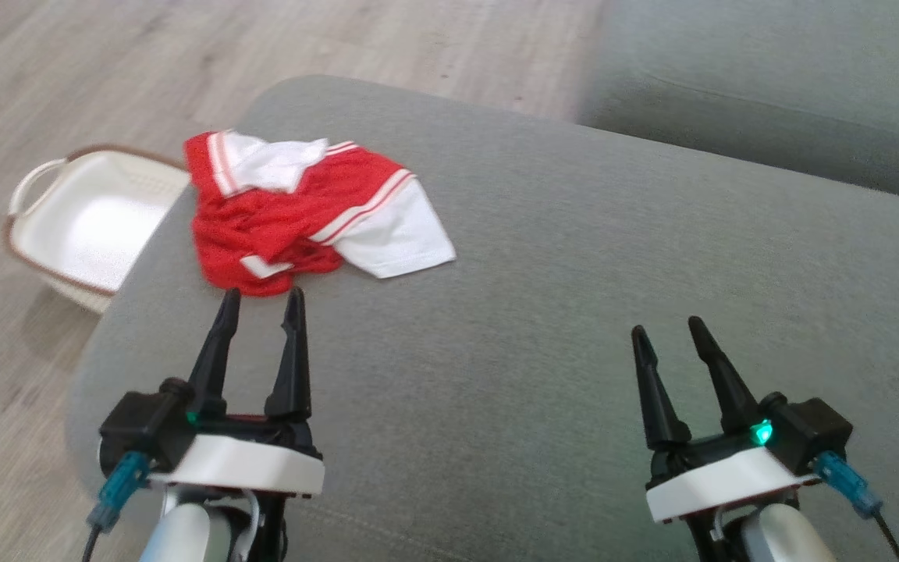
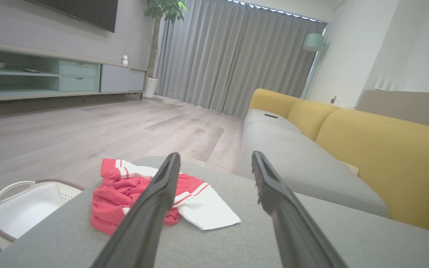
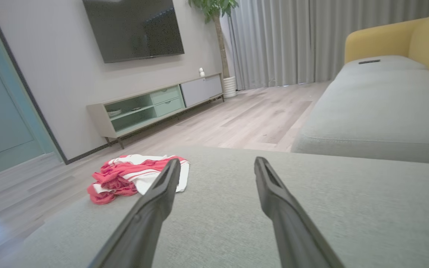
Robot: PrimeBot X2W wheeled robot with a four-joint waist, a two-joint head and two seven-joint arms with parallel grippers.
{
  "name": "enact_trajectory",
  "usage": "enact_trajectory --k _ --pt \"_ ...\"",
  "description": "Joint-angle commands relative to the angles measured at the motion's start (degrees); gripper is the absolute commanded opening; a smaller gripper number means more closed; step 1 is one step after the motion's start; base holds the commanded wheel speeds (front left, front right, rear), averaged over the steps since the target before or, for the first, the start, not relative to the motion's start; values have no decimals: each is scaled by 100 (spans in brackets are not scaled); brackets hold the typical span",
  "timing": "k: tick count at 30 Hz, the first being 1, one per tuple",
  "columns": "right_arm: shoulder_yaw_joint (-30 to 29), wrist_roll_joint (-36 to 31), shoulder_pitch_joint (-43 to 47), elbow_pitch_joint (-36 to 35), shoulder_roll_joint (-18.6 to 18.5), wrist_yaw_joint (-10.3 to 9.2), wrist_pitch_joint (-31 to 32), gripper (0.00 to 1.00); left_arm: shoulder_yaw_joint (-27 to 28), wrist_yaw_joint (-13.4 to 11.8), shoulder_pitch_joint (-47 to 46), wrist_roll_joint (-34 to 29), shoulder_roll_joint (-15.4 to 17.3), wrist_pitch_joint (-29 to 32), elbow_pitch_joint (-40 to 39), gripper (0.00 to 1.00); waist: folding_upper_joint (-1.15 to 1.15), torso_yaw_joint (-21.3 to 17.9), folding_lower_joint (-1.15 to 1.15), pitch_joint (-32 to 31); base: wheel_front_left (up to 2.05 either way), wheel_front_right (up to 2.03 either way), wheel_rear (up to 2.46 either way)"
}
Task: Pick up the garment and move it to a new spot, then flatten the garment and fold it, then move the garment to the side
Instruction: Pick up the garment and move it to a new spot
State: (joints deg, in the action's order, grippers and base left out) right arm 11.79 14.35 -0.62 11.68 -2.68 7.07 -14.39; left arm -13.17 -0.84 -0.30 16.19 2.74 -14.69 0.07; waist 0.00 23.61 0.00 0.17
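Garment (image 1: 293, 226): red and white, crumpled in a heap at the far left corner of the grey cushion (image 1: 535, 312), close to the edge. A white basket (image 1: 36, 176) stands on the floor just past that edge.

Left claw (image 1: 262, 295): fingers apart, holding nothing. The tips point at the garment's near red hem and sit just short of it. No contact is evident.

Right claw (image 1: 666, 328): fingers apart, holding nothing, over bare cushion and well apart from the garment.

Step in hand, as judged: the first one, the pick-up. The garment lies ungripped, so moving, flattening and folding are all outstanding.

Next move, as judged: the left claw is the better placed. It needs to go forward and down onto a raised fold of the red cloth, then close on it. The approach should come from above rather than along the surface, since a push could slide the heap over the edge toward the basket. The right claw has open cushion ahead of it for the new spot.
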Motion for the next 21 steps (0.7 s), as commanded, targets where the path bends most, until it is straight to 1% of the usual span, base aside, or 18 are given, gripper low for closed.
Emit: enact_trajectory --k 1,5,10,13,16,21 --pt "158 39 -290 -164 -20 42 -61 100 227 -15 -236 -54 14 -31 -182 100 0 264 0 -7 0 0 0" --pt "229 84 -372 -139 -20 42 -61 100 289 -10 -241 -68 14 -31 -157 100 0 438 0 34 0 0 0" --pt "259 57 -423 -130 -20 42 -61 100 365 -28 -299 -36 14 -31 -164 100 0 485 0 154 0 0 0" --pt "263 6 -479 -122 -20 42 -61 100 454 -35 -365 -25 14 -31 -133 100 0 424 0 288 0 0 0" --pt "217 -78 -571 -123 -20 42 -60 100 580 36 -500 -76 14 -31 -42 100 0 321 0 470 0 0 0" --pt "42 -333 -789 -261 -20 42 60 100 1027 164 -948 -217 49 -31 549 100 0 72 0 942 0 0 0"
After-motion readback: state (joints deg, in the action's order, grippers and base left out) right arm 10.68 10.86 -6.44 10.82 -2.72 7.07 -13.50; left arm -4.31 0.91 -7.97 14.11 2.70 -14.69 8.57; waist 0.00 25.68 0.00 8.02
